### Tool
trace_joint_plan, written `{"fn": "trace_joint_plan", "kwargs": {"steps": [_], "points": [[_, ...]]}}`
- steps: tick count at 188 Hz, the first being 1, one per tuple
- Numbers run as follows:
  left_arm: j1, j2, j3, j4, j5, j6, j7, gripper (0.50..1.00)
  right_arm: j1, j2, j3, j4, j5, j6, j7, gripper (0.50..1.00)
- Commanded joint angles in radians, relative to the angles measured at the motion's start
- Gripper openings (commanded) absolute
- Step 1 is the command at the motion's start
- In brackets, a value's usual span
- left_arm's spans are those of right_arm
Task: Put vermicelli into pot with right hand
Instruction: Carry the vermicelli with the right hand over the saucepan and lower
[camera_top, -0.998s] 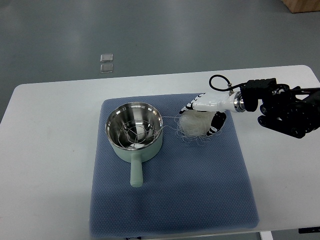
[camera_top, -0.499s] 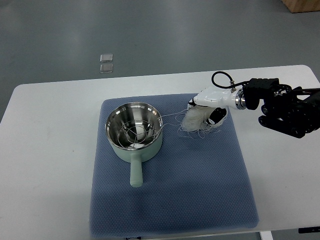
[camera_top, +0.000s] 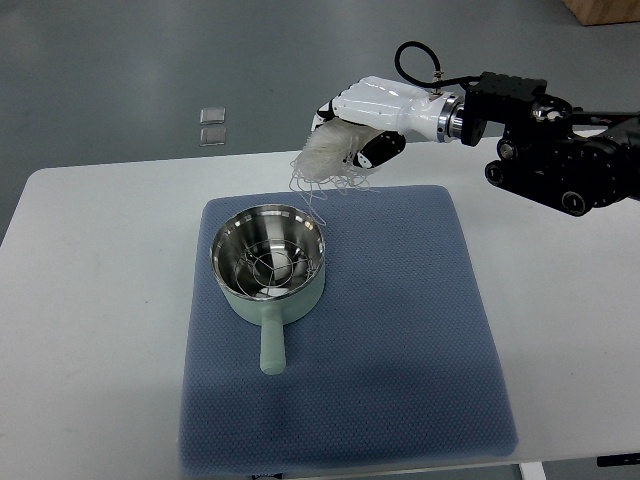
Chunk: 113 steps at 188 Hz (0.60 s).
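A pale green pot with a steel inside and a wire rack stands on the blue mat, its handle pointing toward me. My right hand is shut on a white bundle of vermicelli and holds it in the air, up and to the right of the pot. Loose strands hang down from the bundle toward the pot's far rim. The left arm is out of view.
The mat lies on a white table. Two small clear squares lie on the grey floor beyond the table's far edge. My black right forearm reaches over the table's right side.
My right hand has lifted the vermicelli off the mat and carried it up and to the left, toward the pot. The pot has not moved.
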Motion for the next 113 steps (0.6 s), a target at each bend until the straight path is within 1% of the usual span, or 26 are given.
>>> {"fn": "trace_joint_plan", "kwargs": {"steps": [1, 28, 61, 104, 106, 107, 108, 109, 110, 111, 112, 113], "points": [[0.000, 0.000, 0.000, 0.000, 0.000, 0.000, 0.000, 1.000, 0.025, 0.033, 0.007, 0.040, 0.000, 0.015, 0.004, 0.500], [0.000, 0.000, 0.000, 0.000, 0.000, 0.000, 0.000, 1.000, 0.033, 0.090, 0.007, 0.051, 0.002, 0.032, 0.008, 0.500], [0.000, 0.000, 0.000, 0.000, 0.000, 0.000, 0.000, 1.000, 0.019, 0.162, -0.002, 0.043, 0.000, 0.035, 0.005, 0.500], [0.000, 0.000, -0.002, 0.000, 0.000, 0.000, 0.000, 1.000, -0.041, 0.168, -0.009, 0.036, -0.012, 0.034, 0.006, 0.500], [0.000, 0.000, -0.002, 0.000, 0.000, 0.000, 0.000, 1.000, -0.045, 0.168, -0.009, 0.036, -0.012, 0.034, 0.008, 0.509], [0.000, 0.000, -0.002, 0.000, 0.000, 0.000, 0.000, 1.000, -0.047, 0.168, -0.009, 0.036, -0.013, 0.032, 0.008, 0.549], [0.000, 0.000, -0.002, 0.000, 0.000, 0.000, 0.000, 1.000, -0.047, 0.168, -0.009, 0.036, -0.013, 0.032, 0.008, 0.549], [0.000, 0.000, -0.002, 0.000, 0.000, 0.000, 0.000, 1.000, -0.051, 0.167, -0.009, 0.036, -0.013, 0.032, 0.009, 0.588], [0.000, 0.000, -0.002, 0.000, 0.000, 0.000, 0.000, 1.000, -0.051, 0.167, -0.009, 0.036, -0.013, 0.032, 0.009, 0.588], [0.000, 0.000, -0.002, 0.000, 0.000, 0.000, 0.000, 1.000, -0.053, 0.167, -0.009, 0.036, -0.013, 0.031, 0.011, 0.621], [0.000, 0.000, -0.002, 0.000, 0.000, 0.000, 0.000, 1.000, -0.053, 0.167, -0.009, 0.036, -0.013, 0.031, 0.011, 0.621], [0.000, 0.000, -0.002, 0.000, 0.000, 0.000, 0.000, 1.000, -0.056, 0.167, -0.009, 0.036, -0.013, 0.029, 0.012, 0.653]]}}
